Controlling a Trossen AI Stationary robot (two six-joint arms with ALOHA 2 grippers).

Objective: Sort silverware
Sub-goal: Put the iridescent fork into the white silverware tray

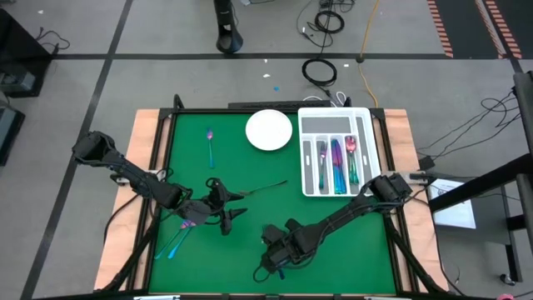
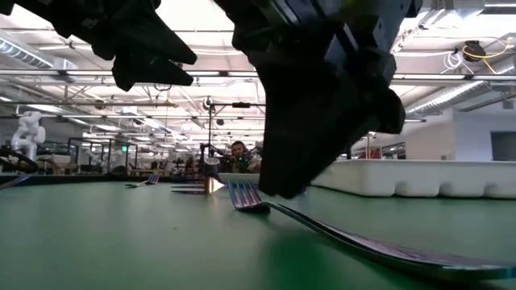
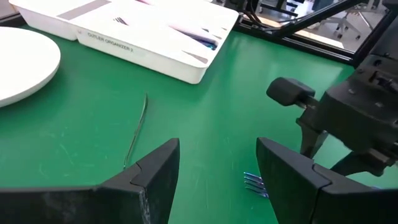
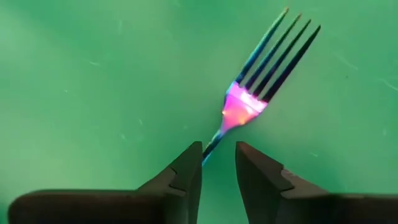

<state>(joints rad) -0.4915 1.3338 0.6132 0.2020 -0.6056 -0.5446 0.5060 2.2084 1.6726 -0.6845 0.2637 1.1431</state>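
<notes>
A shiny pink-and-blue fork (image 4: 244,104) lies on the green table, tines pointing away from my right gripper (image 4: 219,158). That gripper (image 1: 277,247) is low over the fork near the table's near edge. It is open by a narrow gap, with the fork's slim handle running in between its fingers. In the low view the fork (image 2: 250,197) rests along the table under the right gripper (image 2: 278,181). My left gripper (image 3: 217,171) hovers open above the table at left of centre (image 1: 223,208), holding nothing. Several pieces of silverware (image 1: 337,158) lie in the white slotted tray (image 1: 366,117). My right gripper comes at the fork from above, a finger on either side of the handle just behind the neck (image 4: 210,148). The handle passes close by one finger (image 4: 189,165). Whether either finger touches it, I cannot tell. The fork lies flat on the table.
A white round plate (image 1: 268,130) sits at the far edge beside the tray. One fork (image 1: 211,143) lies far left, a slim piece (image 1: 266,187) mid-table, and a few more pieces (image 1: 176,240) under my left arm. The two grippers are close together.
</notes>
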